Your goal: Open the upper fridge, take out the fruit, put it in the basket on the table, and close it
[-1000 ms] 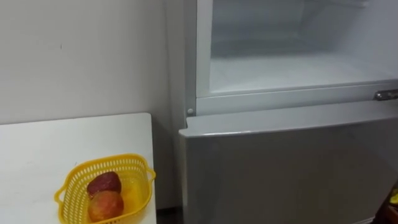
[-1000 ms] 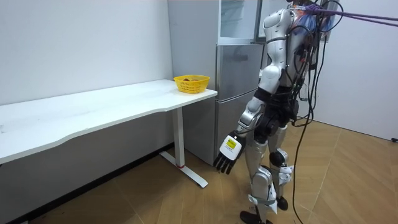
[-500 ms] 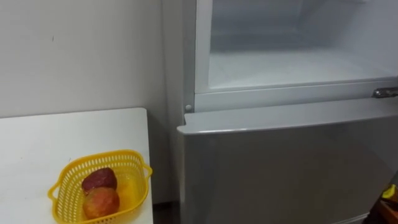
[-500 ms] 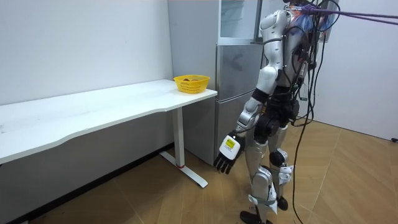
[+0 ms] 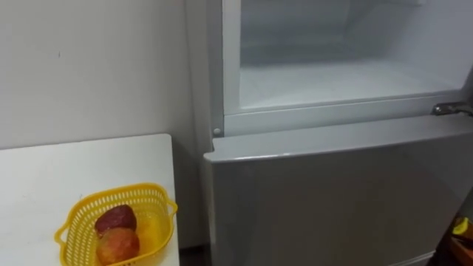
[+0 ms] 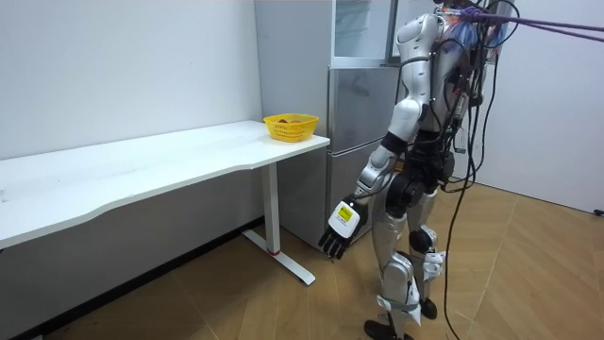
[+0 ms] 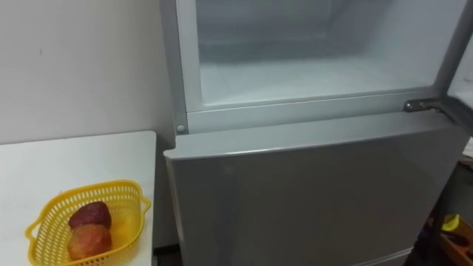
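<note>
You are looking at a grey fridge [image 5: 325, 192]. The robot stands upright right in front of it, facing it. The upper compartment [image 5: 332, 74] is open and you can see its white floor and back wall. The lower door [image 5: 318, 207] beneath it is closed, and a small metal hinge bracket [image 5: 452, 108] sits at the compartment's lower right corner.

To the robot's left, a long white table [image 5: 81, 166] runs along the wall, and its end is just beside the fridge. On that end of the table sits a yellow mesh basket [image 5: 118, 193]. The robot's left hand [image 6: 338, 229] hangs low at its side, well apart from fridge and table, with its fingers loosely extended downward and nothing in them.

In the basket lie two fruits that touch each other: a dark red fruit [image 5: 114, 219] and, nearer to you, an orange-red fruit [image 5: 117, 245].
</note>
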Controlling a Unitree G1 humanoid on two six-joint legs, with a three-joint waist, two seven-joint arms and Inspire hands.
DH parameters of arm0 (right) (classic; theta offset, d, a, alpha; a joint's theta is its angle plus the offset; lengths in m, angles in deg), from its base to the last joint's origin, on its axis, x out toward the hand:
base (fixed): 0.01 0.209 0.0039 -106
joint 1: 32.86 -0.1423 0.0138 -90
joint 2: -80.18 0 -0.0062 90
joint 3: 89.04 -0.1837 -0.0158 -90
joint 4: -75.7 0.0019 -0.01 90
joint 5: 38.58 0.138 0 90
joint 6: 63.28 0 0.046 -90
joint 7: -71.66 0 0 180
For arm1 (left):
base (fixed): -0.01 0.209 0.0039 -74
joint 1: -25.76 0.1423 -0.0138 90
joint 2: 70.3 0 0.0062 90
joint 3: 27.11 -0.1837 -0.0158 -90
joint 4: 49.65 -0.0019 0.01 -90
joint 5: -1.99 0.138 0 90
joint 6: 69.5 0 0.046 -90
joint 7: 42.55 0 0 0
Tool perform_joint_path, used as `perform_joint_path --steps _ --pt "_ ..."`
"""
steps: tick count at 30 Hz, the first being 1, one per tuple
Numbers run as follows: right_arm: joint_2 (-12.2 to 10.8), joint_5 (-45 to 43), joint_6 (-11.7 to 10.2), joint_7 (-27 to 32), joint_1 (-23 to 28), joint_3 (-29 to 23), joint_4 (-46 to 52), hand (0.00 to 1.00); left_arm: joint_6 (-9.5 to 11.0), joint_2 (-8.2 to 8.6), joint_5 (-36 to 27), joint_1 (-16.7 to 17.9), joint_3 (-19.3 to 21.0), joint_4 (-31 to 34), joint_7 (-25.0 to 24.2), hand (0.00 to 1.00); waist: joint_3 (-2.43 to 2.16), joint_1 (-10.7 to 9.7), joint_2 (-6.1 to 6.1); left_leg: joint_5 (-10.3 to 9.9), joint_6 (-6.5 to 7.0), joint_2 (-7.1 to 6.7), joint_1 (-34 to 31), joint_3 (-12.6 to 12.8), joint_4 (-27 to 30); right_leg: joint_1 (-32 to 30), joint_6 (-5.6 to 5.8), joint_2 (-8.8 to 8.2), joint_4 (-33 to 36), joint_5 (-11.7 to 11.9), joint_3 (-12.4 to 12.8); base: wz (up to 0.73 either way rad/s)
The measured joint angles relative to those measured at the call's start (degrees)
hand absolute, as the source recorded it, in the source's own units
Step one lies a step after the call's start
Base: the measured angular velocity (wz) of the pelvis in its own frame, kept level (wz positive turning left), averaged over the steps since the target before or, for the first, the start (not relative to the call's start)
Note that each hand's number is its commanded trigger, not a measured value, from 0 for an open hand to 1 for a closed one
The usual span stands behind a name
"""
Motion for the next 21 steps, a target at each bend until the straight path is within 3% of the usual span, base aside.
perform_joint_path --steps 12,21 --pt "-0.01 1.56 -1.89 -6.05 -0.02 0.31 4.28 0.00 1.97 0.14 0.02 0.68 0.03 -3.02 0.07 0.00 -0.06 0.42 0.00 -0.01 -0.03 0.11 -0.70 0.10 -0.17 -0.83 -0.14 0.15 0.10 0.09 0.13 -0.01" --pt "0.00 -1.84 -2.15 -13.11 -0.02 4.71 5.46 0.00 2.95 0.42 0.00 -0.25 -0.13 -5.55 -0.34 0.00 -0.09 0.76 0.15 -0.01 -0.02 0.15 -0.99 0.63 0.34 -0.94 -0.27 -0.02 1.07 -0.02 0.63 -0.03"
